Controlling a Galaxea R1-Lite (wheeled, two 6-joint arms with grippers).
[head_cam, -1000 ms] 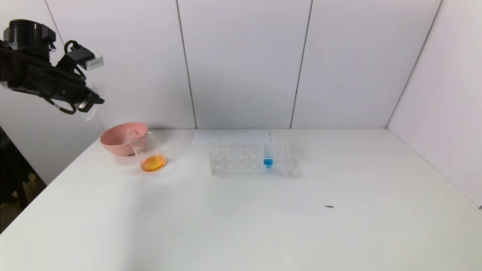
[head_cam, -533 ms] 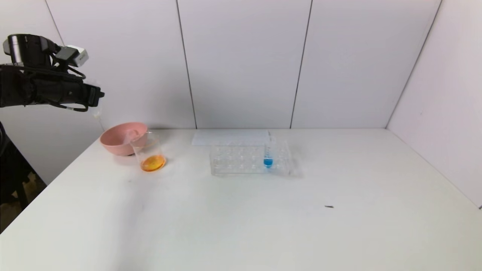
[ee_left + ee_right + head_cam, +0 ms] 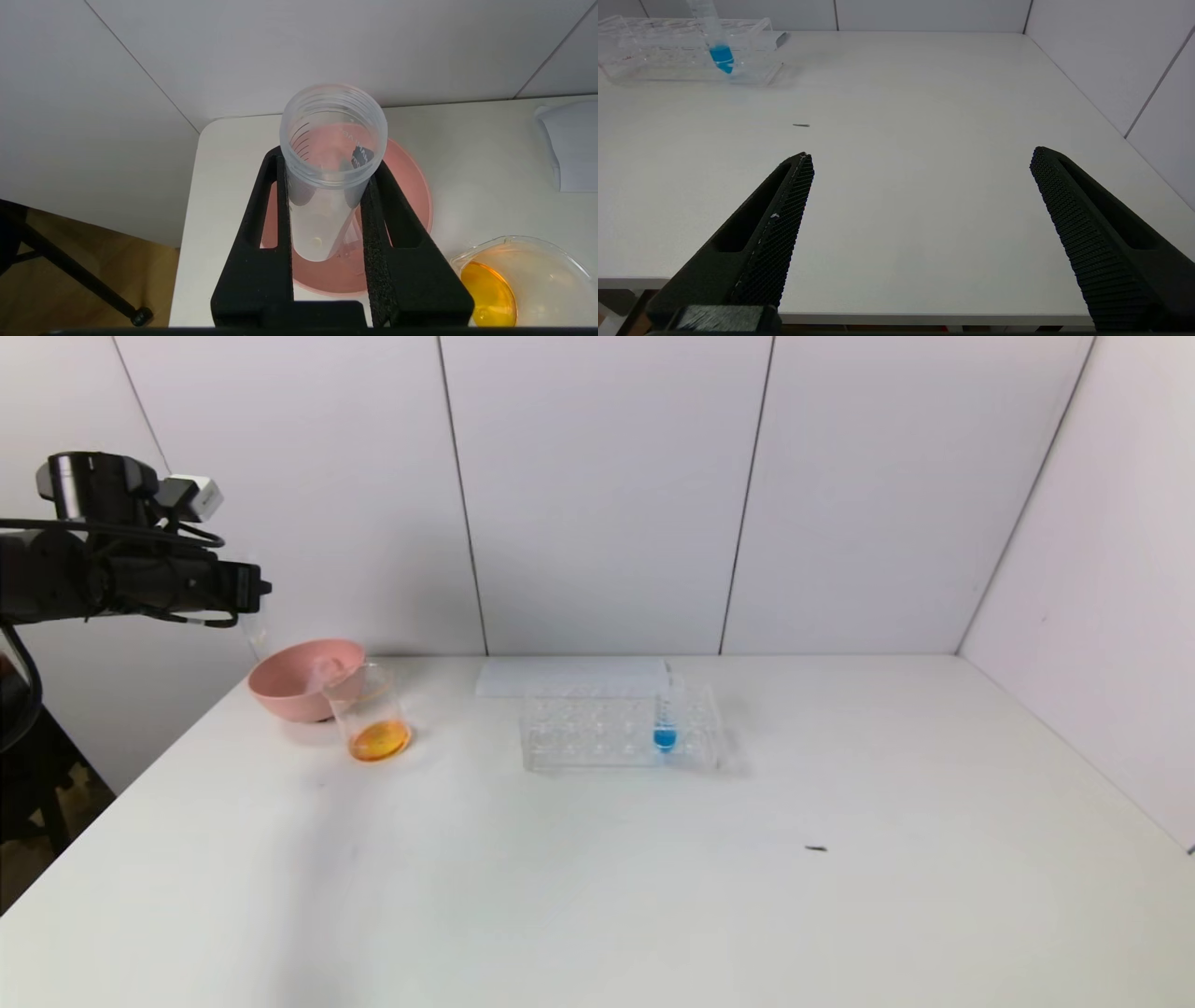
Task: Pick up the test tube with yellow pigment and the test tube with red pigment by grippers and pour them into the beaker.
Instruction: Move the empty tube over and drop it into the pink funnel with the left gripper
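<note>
- White panelled walls backed a smooth white table (image 3: 597, 859).
- Left gripper (image 3: 327, 186) hung above the pink bowl (image 3: 301, 678) — its black foam-lined jaws clamped on a clear, thread-rimmed, emptied test tube (image 3: 329, 163).
- Glass beaker (image 3: 369, 712) beside the bowl held orange liquid.
- Clear plastic rack (image 3: 620, 730) held a blue-liquid tube (image 3: 665, 719).
- Right gripper (image 3: 920, 210), ridged jaws spread wide, gripped nothing.
</note>
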